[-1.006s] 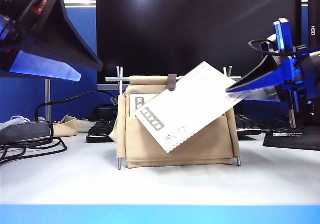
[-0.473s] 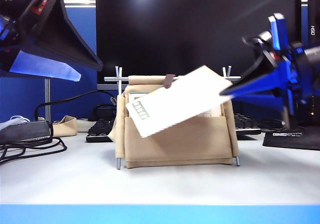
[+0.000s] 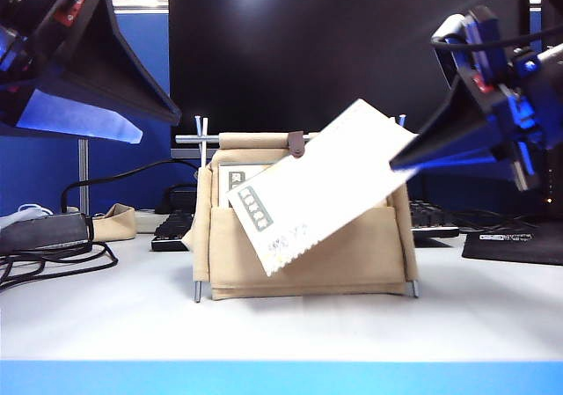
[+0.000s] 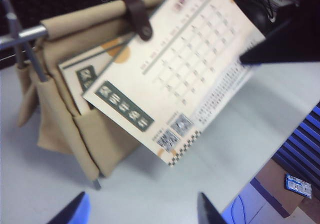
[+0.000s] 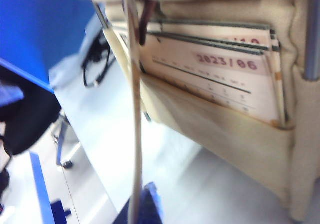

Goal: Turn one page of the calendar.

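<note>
The calendar (image 3: 308, 254) is a beige fabric pocket stand on thin silver rods, in the middle of the table. The page (image 3: 317, 188) is out of the pocket and hangs tilted in front of it, dark banner and QR codes toward its lower end. My right gripper (image 3: 398, 160) is shut on the page's upper right corner. In the right wrist view the page (image 5: 134, 109) shows edge-on, running into the right gripper (image 5: 142, 209). My left gripper (image 3: 154, 124) hangs open at the upper left, apart from the calendar. Its fingertips (image 4: 80, 210) stand wide over bare table.
A sheet marked 2023/06 (image 5: 225, 79) stands in the pocket with others behind it. A black monitor (image 3: 352, 43) fills the back. A keyboard (image 3: 176, 226) and cables (image 3: 53, 250) lie at the left, a dark pad (image 3: 519, 241) at the right.
My right gripper has moved level and turned, swinging the page. The stand has slid slightly to the left. The left arm has kept still.
</note>
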`<state>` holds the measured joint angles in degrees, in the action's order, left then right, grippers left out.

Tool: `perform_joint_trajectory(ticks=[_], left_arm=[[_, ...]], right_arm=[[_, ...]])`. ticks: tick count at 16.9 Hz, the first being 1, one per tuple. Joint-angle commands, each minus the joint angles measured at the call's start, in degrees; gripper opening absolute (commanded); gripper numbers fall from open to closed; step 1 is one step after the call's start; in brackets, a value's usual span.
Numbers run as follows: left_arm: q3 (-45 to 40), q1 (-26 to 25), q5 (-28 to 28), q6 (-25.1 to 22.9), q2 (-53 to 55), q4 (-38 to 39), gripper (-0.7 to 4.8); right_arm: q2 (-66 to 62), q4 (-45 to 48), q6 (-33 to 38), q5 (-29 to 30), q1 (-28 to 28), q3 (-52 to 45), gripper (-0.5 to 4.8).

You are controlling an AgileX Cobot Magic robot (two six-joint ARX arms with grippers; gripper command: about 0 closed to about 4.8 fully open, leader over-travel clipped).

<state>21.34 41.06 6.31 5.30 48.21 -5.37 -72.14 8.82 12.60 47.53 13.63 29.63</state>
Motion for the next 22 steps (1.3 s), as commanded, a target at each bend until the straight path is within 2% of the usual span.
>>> perform_joint_trajectory(ticks=[1, 5, 11, 13, 15, 18, 20, 22], left_arm=[[0.07, -0.02, -0.07, -0.42, -0.07, -0.66, 2.83], [0.02, -0.02, -0.04, -0.42, -0.09, 0.87, 2.83], [0.02, -0.02, 0.11, -0.42, -0.09, 0.92, 2.83], [0.02, -0.02, 0.13, -0.42, -0.07, 1.05, 2.83], [0.02, -0.02, 0.11, -0.42, -0.07, 1.07, 2.83], [0.02, -0.02, 0.09, -0.42, -0.04, 1.07, 2.83], [0.02, -0.02, -0.11, -0.42, -0.02, 1.07, 2.83], [0.02, -0.02, -0.11, -0.42, -0.02, 1.07, 2.83]], right_arm=[[2.71, -4.98, -6.69, -4.57, 2.40, -0.33, -0.06], [3.28, -9.01, -13.05, -13.49, 7.58, -0.48, -0.06], [3.28, -11.61, -14.60, -13.29, 8.02, -0.44, -0.06], [3.28, -11.58, -14.60, -10.99, 8.02, -0.42, -0.06], [3.63, -11.52, -14.51, -5.95, 8.02, -0.20, -0.06], [3.87, -9.14, -11.41, -0.55, 8.00, -0.15, -0.06], [3.87, -5.25, -7.39, 2.71, 8.00, -0.17, -0.06], [3.89, 2.89, -0.50, 4.17, 8.00, -0.17, -0.06]])
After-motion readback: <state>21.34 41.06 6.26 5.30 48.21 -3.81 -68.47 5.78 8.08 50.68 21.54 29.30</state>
